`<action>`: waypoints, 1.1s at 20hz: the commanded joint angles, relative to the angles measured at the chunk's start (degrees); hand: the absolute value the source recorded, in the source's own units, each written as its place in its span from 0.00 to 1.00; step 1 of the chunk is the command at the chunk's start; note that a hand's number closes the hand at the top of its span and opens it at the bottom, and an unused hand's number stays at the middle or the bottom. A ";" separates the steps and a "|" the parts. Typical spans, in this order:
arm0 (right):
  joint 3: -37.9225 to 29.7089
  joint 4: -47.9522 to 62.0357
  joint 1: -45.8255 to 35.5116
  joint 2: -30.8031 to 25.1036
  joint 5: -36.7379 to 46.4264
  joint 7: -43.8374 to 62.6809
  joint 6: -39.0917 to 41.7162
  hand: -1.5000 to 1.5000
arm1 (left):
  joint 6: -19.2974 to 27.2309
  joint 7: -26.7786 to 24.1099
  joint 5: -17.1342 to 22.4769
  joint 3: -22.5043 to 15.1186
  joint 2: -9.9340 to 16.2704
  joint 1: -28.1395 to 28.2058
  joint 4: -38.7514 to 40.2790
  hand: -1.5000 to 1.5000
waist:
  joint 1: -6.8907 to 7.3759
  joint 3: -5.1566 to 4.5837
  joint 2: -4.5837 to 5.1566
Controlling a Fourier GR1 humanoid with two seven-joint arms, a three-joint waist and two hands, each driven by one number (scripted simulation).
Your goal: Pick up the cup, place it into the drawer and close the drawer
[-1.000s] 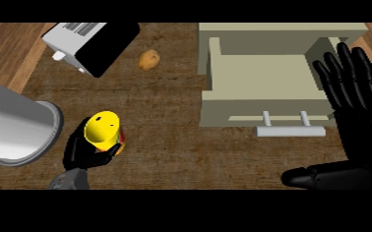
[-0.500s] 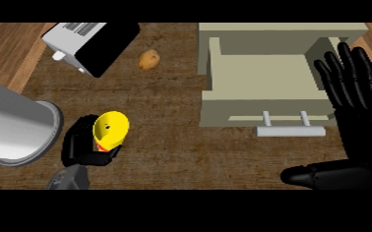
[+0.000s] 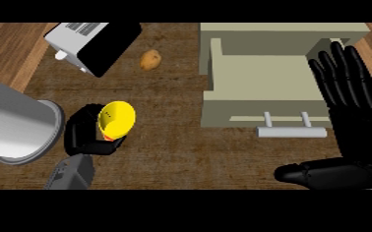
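Left hand holds the yellow cup; the drawer is open.

The left hand (image 3: 88, 136) is low on the left of the brown bench (image 3: 181, 93); its fingers curl round the yellow cup (image 3: 116, 118), which tips so its open mouth shows; the cup is well apart from the open drawer (image 3: 265, 86) on the right; the right hand (image 3: 347, 103) rests by the drawer with straight fingers and holds nothing; a toaster (image 3: 93, 44), a potato (image 3: 150, 59) and a grey pot (image 3: 25, 128) sit nearby.

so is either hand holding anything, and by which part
The left hand holds the yellow cup, fingers curled round its side. The right hand holds nothing.
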 commanded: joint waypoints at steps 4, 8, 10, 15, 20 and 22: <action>-0.45 -3.69 3.30 0.12 -1.69 1.01 0.29 0.00 | -1.45 11.83 1.00 -6.10 -1.02 3.35 -20.23 1.00 | 0.41 0.09 -0.35; -1.47 -0.33 0.88 -0.59 -2.01 1.51 0.35 0.00 | 2.75 16.23 0.18 -9.24 -4.42 2.52 -27.58 1.00 | 0.12 0.03 -0.05; -1.16 -1.41 0.20 -0.84 -1.12 1.58 0.13 0.00 | 4.10 21.99 2.50 -9.13 -4.98 0.86 -32.71 1.00 | 0.16 0.03 -0.07; -1.59 -1.54 2.46 -0.43 -1.21 -0.34 0.63 0.00 | 9.35 32.30 2.97 -11.42 -6.84 -3.07 -40.05 1.00 | -0.11 0.02 -0.03; -3.44 0.42 -1.49 -1.82 -2.51 1.15 0.41 0.00 | 17.44 39.18 2.16 -13.92 -6.87 -11.72 -43.44 1.00 | -0.28 0.01 0.02; -2.23 -1.90 1.45 -1.39 -2.62 0.73 1.39 0.00 | 19.64 38.65 1.32 -15.36 -6.89 -15.11 -38.51 1.00 | -0.74 0.00 0.09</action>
